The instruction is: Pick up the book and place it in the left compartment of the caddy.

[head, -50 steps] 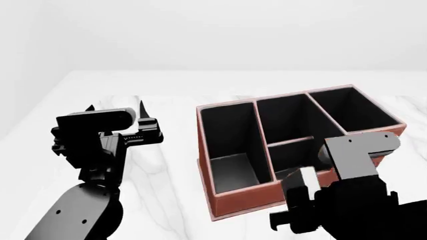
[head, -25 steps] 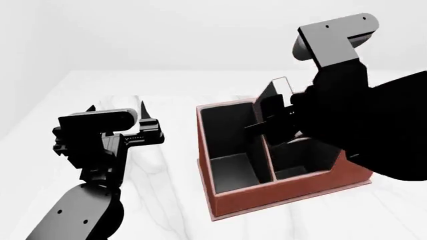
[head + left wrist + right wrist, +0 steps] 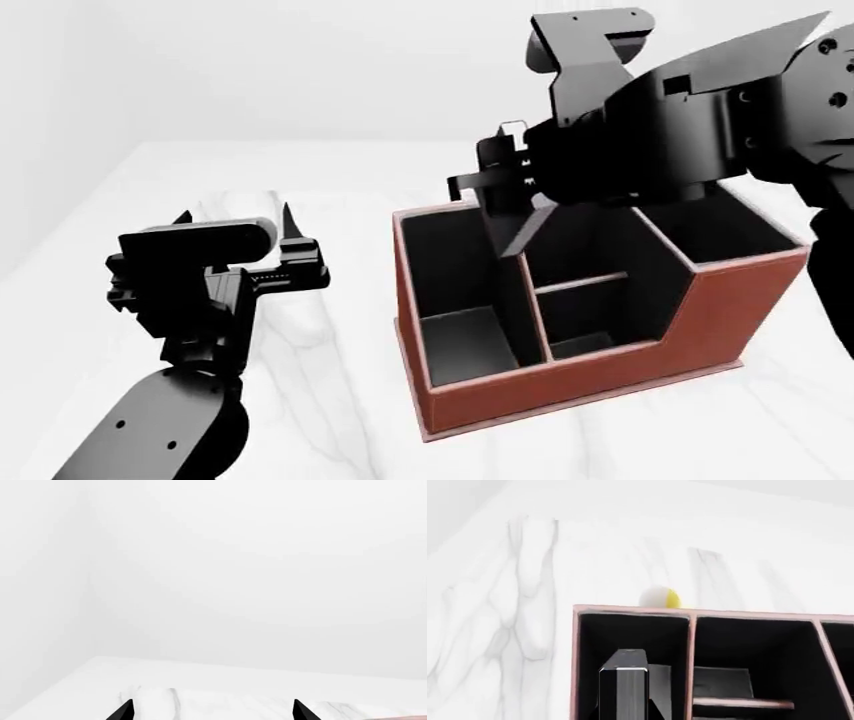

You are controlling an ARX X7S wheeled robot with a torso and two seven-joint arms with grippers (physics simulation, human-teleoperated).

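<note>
The reddish-brown caddy [image 3: 587, 380] stands on the white marble table at centre right. Its long left compartment [image 3: 461, 280] has a black lining and nothing lies on its floor. My right gripper [image 3: 514, 185] is shut on the black book [image 3: 511, 228] and holds it on edge above the far end of that compartment, close to the divider. In the right wrist view the book [image 3: 624, 682] points down into the left compartment [image 3: 594, 645]. My left gripper [image 3: 234, 215] is open and empty to the left of the caddy; its fingertips [image 3: 123, 711] show over bare table.
A small yellow and white ball [image 3: 660, 598] lies on the table just behind the caddy's back rim [image 3: 627, 609]. The caddy's taller stepped side [image 3: 747, 290] is at the right. The table's far edge meets a white wall.
My right arm has lifted the book from in front of the caddy, swung up over it, and now holds it further left, above the left compartment. The left arm has not moved.
</note>
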